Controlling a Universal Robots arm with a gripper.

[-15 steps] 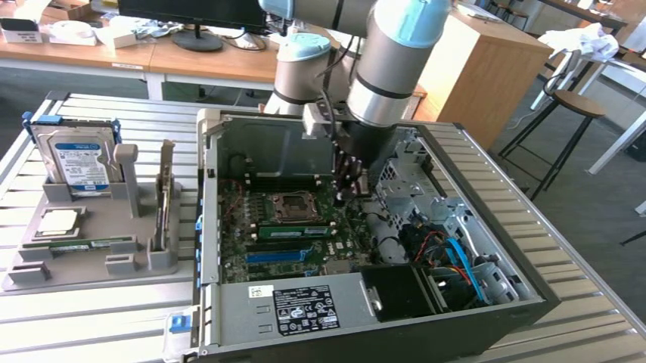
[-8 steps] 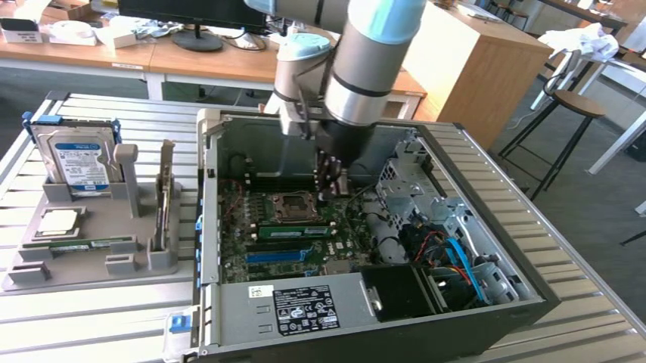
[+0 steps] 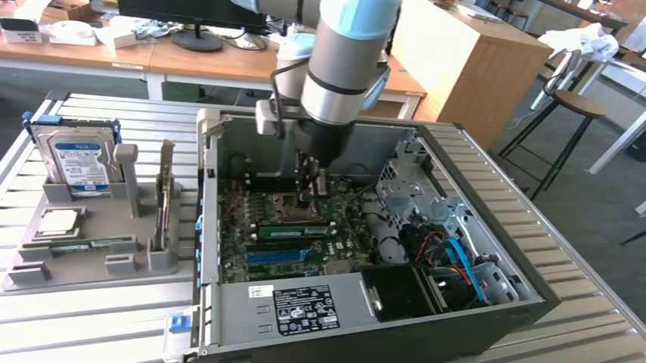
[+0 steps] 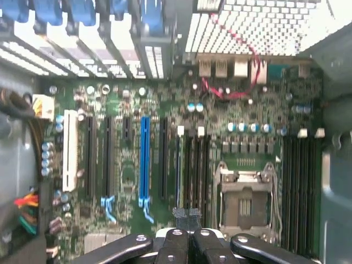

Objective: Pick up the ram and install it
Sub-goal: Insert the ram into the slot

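The ram (image 3: 296, 229), a long narrow green stick, stands on edge in a slot of the motherboard (image 3: 265, 249) inside the open computer case. In the wrist view it appears edge-on as a thin strip (image 4: 179, 165) beside empty black slots. My gripper (image 3: 310, 185) hangs a little above the board, over the processor socket (image 3: 287, 206) and just behind the ram. Its fingers (image 4: 180, 213) are pressed together with nothing between them, so the gripper (image 4: 187, 214) is shut and apart from the ram.
A grey fixture (image 3: 91, 261) on the exterior view's left holds a hard drive (image 3: 83, 162), a square silver chip (image 3: 59, 221), a flat green stick (image 3: 86, 243) and an upright thin board (image 3: 165, 193). Case walls (image 3: 207, 227), a drive cage (image 3: 414, 181) and cables (image 3: 444, 253) surround the motherboard.
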